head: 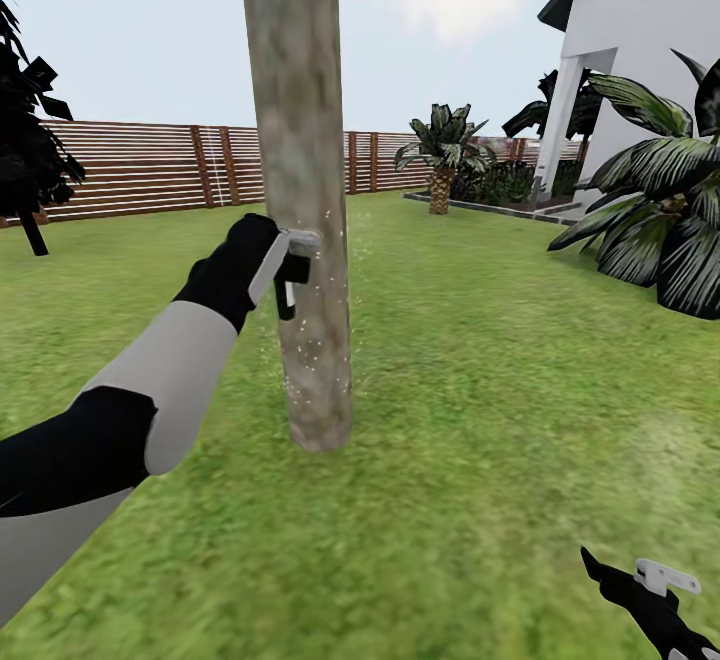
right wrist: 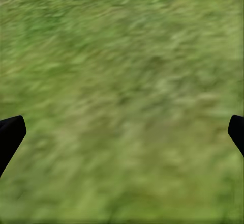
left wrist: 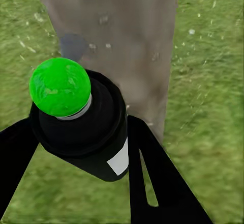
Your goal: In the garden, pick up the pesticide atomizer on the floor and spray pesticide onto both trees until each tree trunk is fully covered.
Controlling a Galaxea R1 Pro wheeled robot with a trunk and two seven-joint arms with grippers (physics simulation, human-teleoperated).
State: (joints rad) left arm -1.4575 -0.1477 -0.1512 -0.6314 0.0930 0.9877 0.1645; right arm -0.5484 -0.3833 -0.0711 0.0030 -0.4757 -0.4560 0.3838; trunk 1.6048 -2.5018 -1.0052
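Left gripper (head: 290, 275): clamped on the pesticide atomizer (left wrist: 81, 124) — held a little way off from the tree trunk (head: 300, 190)
Right gripper (right wrist: 122, 132): fingers apart, low over grass
Floor (head: 450, 420): green lawn — slat fence (head: 130, 168) behind, white house (head: 640, 30) right

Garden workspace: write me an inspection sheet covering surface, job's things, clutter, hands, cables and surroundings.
Surface: short green lawn, no paving underfoot.
Job's things: pesticide atomizer, dark body with a green ball on it, held a little way off from the tree trunk; pale specks dot the bark near it. One trunk in view.
Clutter: nothing seen.
Hands: left hand shut on the atomizer, fingers either side of it; right hand open and empty, low over grass.
Cables: nothing seen.
Surroundings: brown slat fence, white house, striped broad-leaf plants, small palm, dark narrow tree.
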